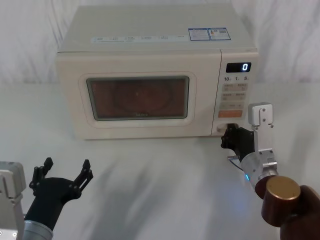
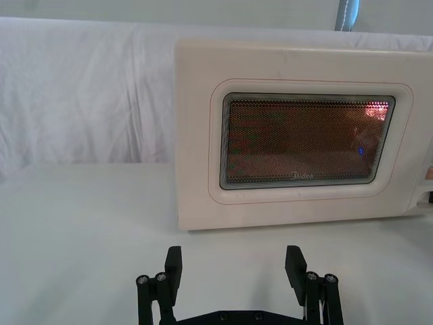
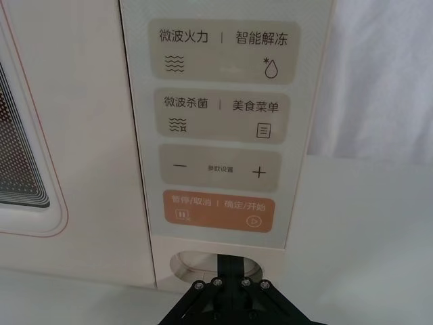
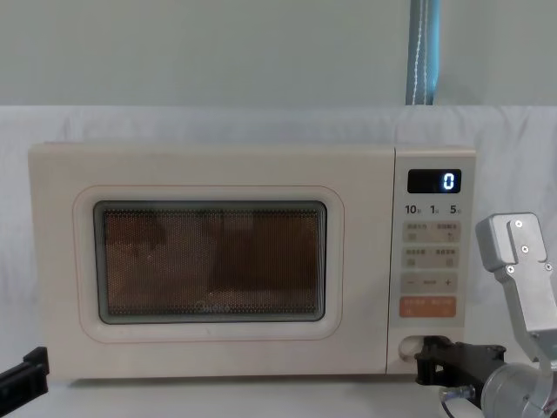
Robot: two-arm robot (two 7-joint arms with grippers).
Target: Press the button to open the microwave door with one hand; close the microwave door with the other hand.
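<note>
**Right hand at the microwave's door button, left hand waiting open**

The cream boxy Midea microwave (image 1: 150,75) stands on the white-draped bench (image 1: 150,185), facing the robot, its black display (image 4: 434,181) showing a blue-white 0. The wide cream microwave door (image 4: 213,266), with its rounded dark glass window and raised frame, sits flush with the front of the cabinet, closed.

The black right hand (image 1: 231,136) reaches forward to the bottom of the control panel, on the microwave's right side. In the right wrist view its fingers are drawn together into a narrow tip (image 3: 230,261) that lies against the large cream pill-shaped button (image 3: 193,263), directly below the orange rectangular key (image 3: 218,210). The chest view shows the same hand (image 4: 426,361) level with the button (image 4: 411,349), its tip at the button's right part. It grips nothing; the fingers are simply closed against each other. Whether the button is pushed in cannot be told.

The black left hand (image 1: 65,172) hovers low over the bench, near the robot and well apart from the microwave, in front of the door's left portion. Its two fingers are spread wide, with nothing between them. In the left wrist view the fingertips (image 2: 173,263) stand apart above the bare bench cloth (image 2: 81,230), pointing toward the closed door (image 2: 304,139).
</note>
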